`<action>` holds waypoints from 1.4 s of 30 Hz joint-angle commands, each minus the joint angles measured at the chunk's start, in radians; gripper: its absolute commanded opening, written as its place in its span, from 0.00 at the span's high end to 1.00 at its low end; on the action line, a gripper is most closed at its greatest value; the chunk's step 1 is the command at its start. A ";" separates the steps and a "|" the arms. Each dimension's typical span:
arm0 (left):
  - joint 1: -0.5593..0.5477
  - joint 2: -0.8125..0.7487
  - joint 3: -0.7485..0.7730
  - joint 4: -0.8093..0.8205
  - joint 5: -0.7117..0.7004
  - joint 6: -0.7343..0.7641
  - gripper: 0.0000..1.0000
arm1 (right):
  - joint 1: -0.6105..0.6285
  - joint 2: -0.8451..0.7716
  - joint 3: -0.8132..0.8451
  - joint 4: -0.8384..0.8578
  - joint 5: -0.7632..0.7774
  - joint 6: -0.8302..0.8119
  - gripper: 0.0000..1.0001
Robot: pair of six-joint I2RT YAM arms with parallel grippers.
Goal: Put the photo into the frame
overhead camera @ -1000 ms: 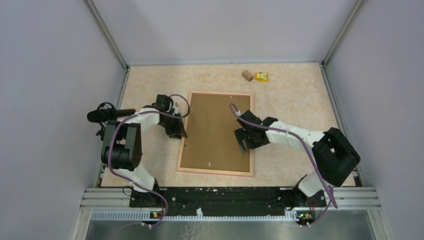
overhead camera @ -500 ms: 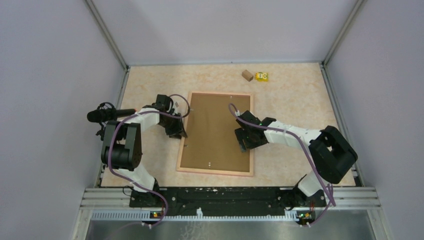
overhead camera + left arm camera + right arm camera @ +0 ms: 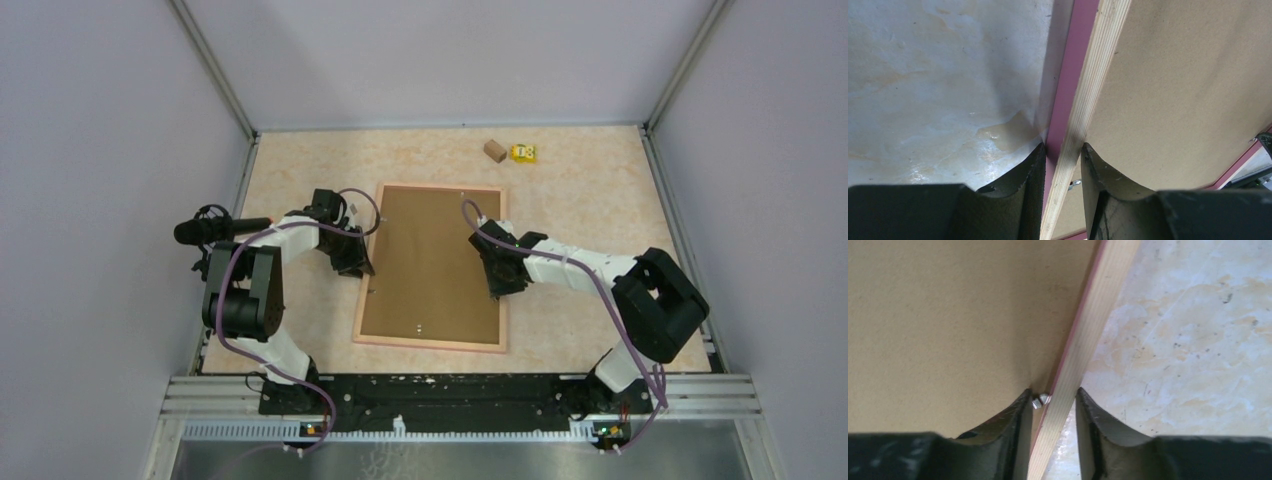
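Soft, even overhead light fills my top view, sharp edge to edge, with only faint shadows on the surface [image 3: 600, 200]. In the left wrist view a cool sheen glares off the surface and the frame [image 3: 1098, 75] throws a dull shadow leftward. The fingers [image 3: 1025, 180] of the left gripper [image 3: 1063, 150] sit dark and soft. The right wrist view is warmer, its near edge blurred.

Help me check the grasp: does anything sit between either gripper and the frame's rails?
One small thing does, at the right gripper. The left gripper straddles the left rail of the frame, the right gripper its right rail. A small screw sits beside the right gripper's inner finger, by the backing board.
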 commanded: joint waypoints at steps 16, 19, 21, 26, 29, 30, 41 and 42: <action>-0.004 -0.007 -0.039 -0.004 -0.003 0.017 0.63 | 0.058 0.132 0.036 -0.082 -0.051 0.308 0.90; -0.004 -0.010 -0.041 -0.005 -0.003 0.017 0.63 | 0.058 0.122 0.048 -0.094 -0.051 0.272 0.73; -0.004 -0.012 -0.042 -0.005 -0.003 0.017 0.63 | 0.058 0.114 0.044 -0.094 -0.052 0.256 0.65; -0.004 -0.015 -0.042 -0.004 -0.003 0.017 0.63 | 0.058 0.122 0.028 -0.096 -0.076 0.224 0.59; -0.004 -0.016 -0.042 -0.005 -0.004 0.017 0.63 | 0.058 0.121 0.007 -0.085 -0.082 0.222 0.57; -0.004 -0.015 -0.042 -0.005 -0.003 0.017 0.63 | 0.058 0.123 0.003 -0.087 -0.079 0.221 0.57; -0.004 -0.015 -0.044 -0.005 -0.002 0.017 0.63 | 0.058 0.118 0.008 -0.110 -0.044 0.218 0.92; -0.004 -0.017 -0.044 -0.005 -0.004 0.017 0.63 | 0.058 0.118 0.009 -0.107 -0.047 0.218 0.93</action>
